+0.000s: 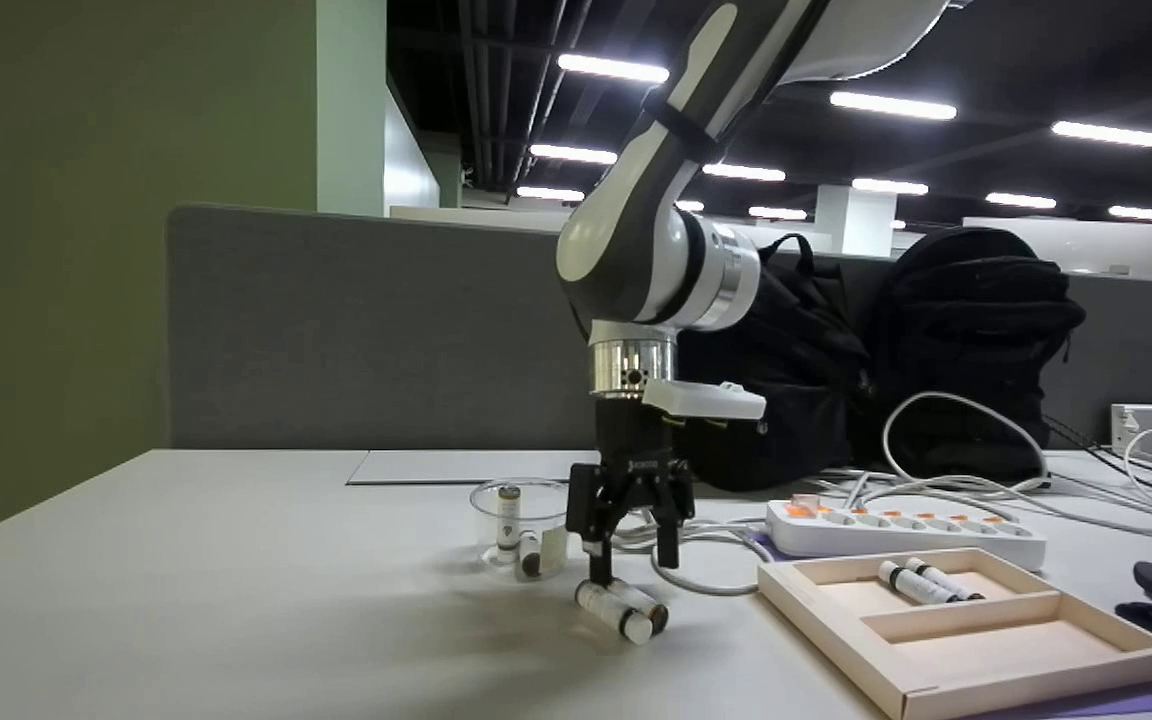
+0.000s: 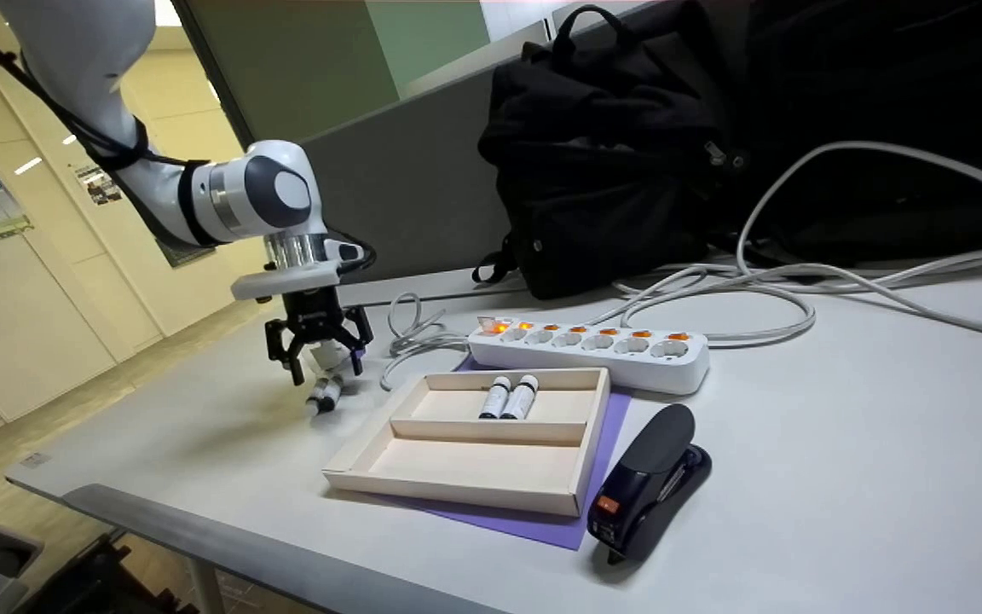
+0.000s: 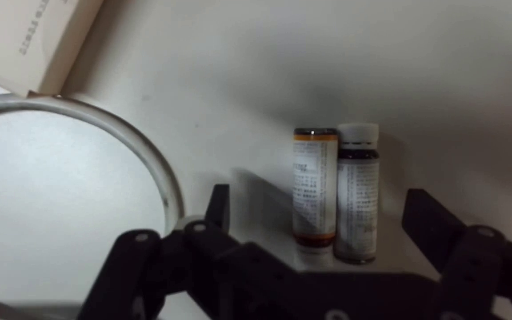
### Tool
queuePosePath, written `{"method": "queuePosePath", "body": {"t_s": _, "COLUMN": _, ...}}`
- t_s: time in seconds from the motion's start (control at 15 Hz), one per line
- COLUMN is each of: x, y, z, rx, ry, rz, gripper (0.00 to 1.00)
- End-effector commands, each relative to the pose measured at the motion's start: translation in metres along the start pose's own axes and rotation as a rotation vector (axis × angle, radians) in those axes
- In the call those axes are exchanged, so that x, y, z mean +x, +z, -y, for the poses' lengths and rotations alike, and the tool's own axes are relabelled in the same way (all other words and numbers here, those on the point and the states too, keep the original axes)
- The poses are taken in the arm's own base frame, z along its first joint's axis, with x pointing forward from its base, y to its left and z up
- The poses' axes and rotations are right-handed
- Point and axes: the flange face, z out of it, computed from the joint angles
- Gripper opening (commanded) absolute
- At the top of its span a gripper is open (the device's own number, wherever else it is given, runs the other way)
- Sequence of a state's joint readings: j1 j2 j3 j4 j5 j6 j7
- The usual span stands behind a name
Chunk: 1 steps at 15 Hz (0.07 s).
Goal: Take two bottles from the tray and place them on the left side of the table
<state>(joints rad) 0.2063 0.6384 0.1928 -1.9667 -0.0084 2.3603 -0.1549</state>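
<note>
Two small white-labelled bottles [image 1: 608, 608] lie side by side on the white table [image 1: 236, 600], left of the tray in this exterior view. They also show in an exterior view [image 2: 326, 395] and in the wrist view [image 3: 314, 186], touching each other, caps at opposite ends. My gripper [image 1: 635, 567] is right over them, pointing down. In the wrist view the fingers [image 3: 317, 200] stand apart on both sides of the pair, with gaps; nothing is held. The tan tray [image 2: 457, 490] has two compartments. Two more bottles [image 2: 508, 398] lie in its far compartment.
A clear cup [image 1: 484, 540] holding bottles stands beside the gripper. A white power strip [image 2: 593, 358] with looping cables lies behind the tray. A black stapler [image 2: 653, 482] lies beside the tray. Black backpacks [image 1: 966, 350] lean against the grey partition [image 1: 366, 330].
</note>
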Motion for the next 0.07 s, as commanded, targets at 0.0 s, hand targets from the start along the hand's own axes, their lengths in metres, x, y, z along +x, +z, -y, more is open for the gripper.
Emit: {"method": "queuePosePath", "body": {"t_s": 0.0, "x": 0.0007, "y": -0.0067, "z": -0.0017, "rx": -0.005, "ry": 0.001, "rz": -0.006, "gripper": 1.00}}
